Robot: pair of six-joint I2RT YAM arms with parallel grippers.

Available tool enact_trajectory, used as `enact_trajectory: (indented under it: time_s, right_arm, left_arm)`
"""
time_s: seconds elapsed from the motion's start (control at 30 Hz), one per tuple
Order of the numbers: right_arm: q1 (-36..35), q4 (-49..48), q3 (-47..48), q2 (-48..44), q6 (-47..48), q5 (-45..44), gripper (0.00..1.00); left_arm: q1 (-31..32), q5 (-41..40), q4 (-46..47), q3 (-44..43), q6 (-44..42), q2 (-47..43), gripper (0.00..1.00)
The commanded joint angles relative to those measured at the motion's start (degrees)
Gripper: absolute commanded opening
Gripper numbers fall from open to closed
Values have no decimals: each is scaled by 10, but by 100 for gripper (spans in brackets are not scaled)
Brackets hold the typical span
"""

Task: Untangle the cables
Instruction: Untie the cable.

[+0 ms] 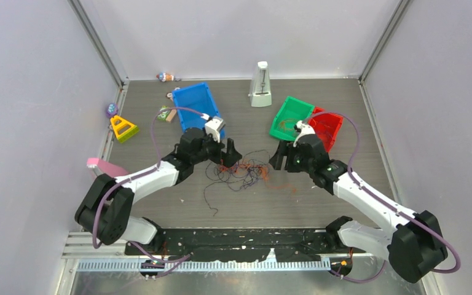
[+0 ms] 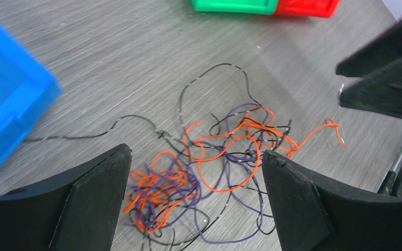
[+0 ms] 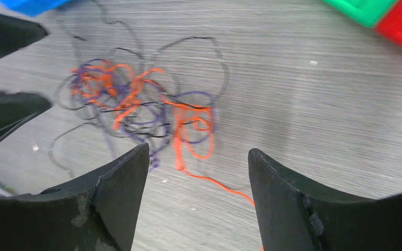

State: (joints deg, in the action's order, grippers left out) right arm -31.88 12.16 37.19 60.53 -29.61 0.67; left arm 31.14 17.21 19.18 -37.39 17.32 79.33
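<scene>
The cables (image 1: 243, 172) are thin orange, purple and black strands lying in a loose tangle on the grey table between the two grippers. My left gripper (image 1: 230, 153) is open at the tangle's left end. In the left wrist view (image 2: 196, 151) a dense orange-purple clump (image 2: 159, 191) lies by the left finger and looser loops (image 2: 235, 146) spread to the right. My right gripper (image 1: 281, 158) is open at the tangle's right edge. In the right wrist view (image 3: 199, 151) the tangle (image 3: 136, 104) lies ahead and one orange strand (image 3: 214, 183) trails between the fingers. Neither gripper holds anything.
A blue bin (image 1: 198, 106) stands behind the left gripper. A green bin (image 1: 291, 118) and a red bin (image 1: 326, 126) stand behind the right gripper. A white metronome-like object (image 1: 260, 85) is at the back. A yellow triangle (image 1: 123, 128) and small toys lie far left.
</scene>
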Motion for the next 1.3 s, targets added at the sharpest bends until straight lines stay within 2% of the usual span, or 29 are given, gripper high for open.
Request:
enact_trajectory:
  time_s: [0.0,0.17,0.3,0.47,0.63,0.77,0.9,0.97,1.0,1.07,1.27]
  right_arm:
    - [37,17,-18,-1,42,15,72]
    - [55,4,-31,19,59,15,59]
    - [55,-22,-36,48,71,45,52]
    - [47,-76,-33,87,77,130,51]
    - [7,-90,-16,120,104,136,57]
    - [-11,-105,-10,153,103,131,52]
    - [-25,-118,-2,182,97,127,40]
    - [-30,-118,5,188,95,123,26]
    - [-30,-115,5,184,94,121,16]
    - [-31,-109,2,166,92,109,8]
    - [-31,-107,-23,119,83,94,6]
  left_arm:
    - [34,19,-38,-56,-54,31,94]
    - [49,29,-81,-94,-72,73,93]
    - [54,45,-96,-121,-74,103,90]
    - [59,59,-117,-150,-81,130,88]
    - [59,59,-120,-144,-80,123,87]
    - [59,66,-113,-139,-74,112,87]
    - [59,74,-112,-136,-75,110,87]
    - [59,83,-115,-141,-76,117,88]
    - [59,88,-118,-145,-76,121,87]
    - [59,96,-125,-152,-76,131,88]
    - [61,115,-177,-201,-76,189,89]
